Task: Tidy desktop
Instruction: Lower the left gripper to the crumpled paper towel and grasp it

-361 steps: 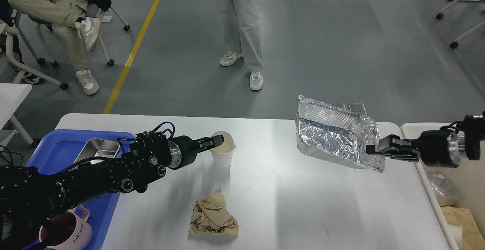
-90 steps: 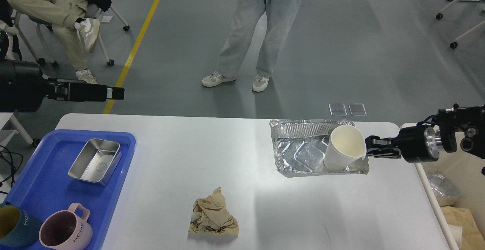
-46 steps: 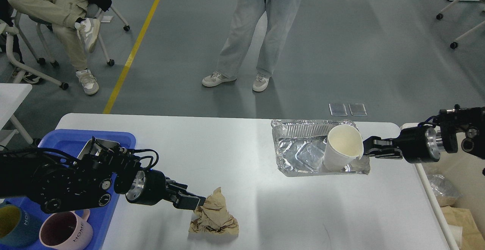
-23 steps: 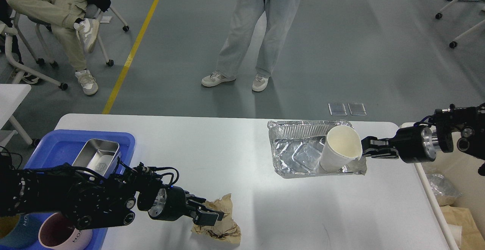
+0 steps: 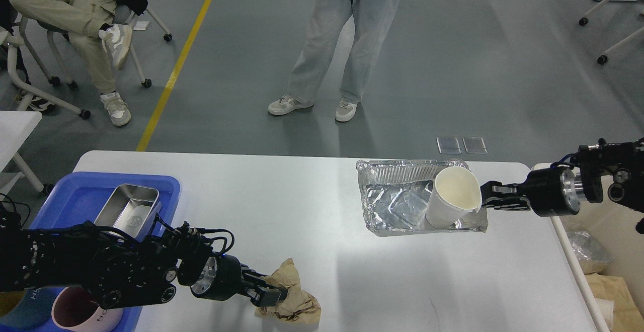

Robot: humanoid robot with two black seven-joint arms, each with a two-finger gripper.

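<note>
Head view, left end effector point(image 5: 274, 294) now clamped on crumpled paper point(image 5: 294, 304), right end effector point(image 5: 487, 202) still pinching foil tray point(image 5: 397, 211).

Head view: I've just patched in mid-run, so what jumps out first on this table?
The shiny foil tray at the desktop's far right, with a white paper cup leaning inside it and the right gripper clamped on its right edge. Next, the left gripper closing on the crumpled brown paper at the near edge. At far left, a blue tray holds a steel container.
</note>
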